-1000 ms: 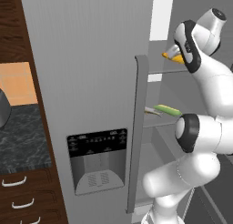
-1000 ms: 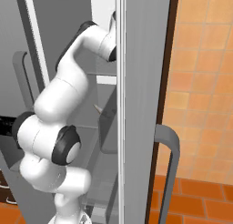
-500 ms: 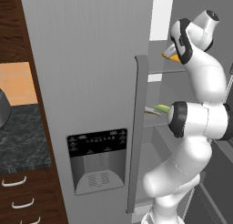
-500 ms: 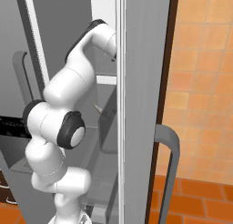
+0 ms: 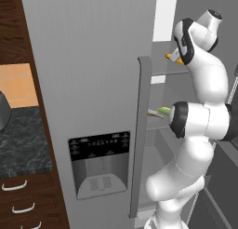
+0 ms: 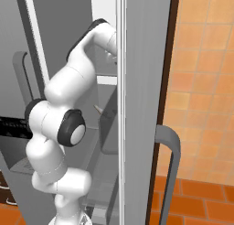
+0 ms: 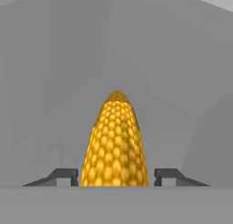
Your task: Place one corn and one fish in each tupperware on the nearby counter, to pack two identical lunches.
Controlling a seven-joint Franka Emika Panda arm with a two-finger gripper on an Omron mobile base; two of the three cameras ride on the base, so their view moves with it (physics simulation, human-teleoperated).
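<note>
A plain yellow-orange corn (image 7: 115, 143) lies lengthwise on a grey fridge shelf, pointing away from the hand. My gripper (image 7: 116, 175) straddles its near end. One dark fingertip (image 7: 68, 175) sits to each side with only a thin gap, so the jaws stand open around the cob. In the left base view the same corn (image 5: 175, 59) peeks out on the upper shelf beside the white hand. A second corn (image 5: 160, 111) with green husk lies on the shelf below. The counter (image 5: 21, 142) shows at the far left. A fish lies beside the green-husked corn. The tupperware is out of view.
The grey fridge door (image 5: 93, 74) with its long handle (image 5: 141, 135) and dispenser panel (image 5: 99, 163) stands close on the arm's left. In the right base view the other open door's edge (image 6: 121, 105) and handle (image 6: 168, 174) stand on the arm's right, before an orange tiled wall.
The arm has swung more upright and pushed the hand deeper onto the upper shelf. The two corn cobs have not moved.
</note>
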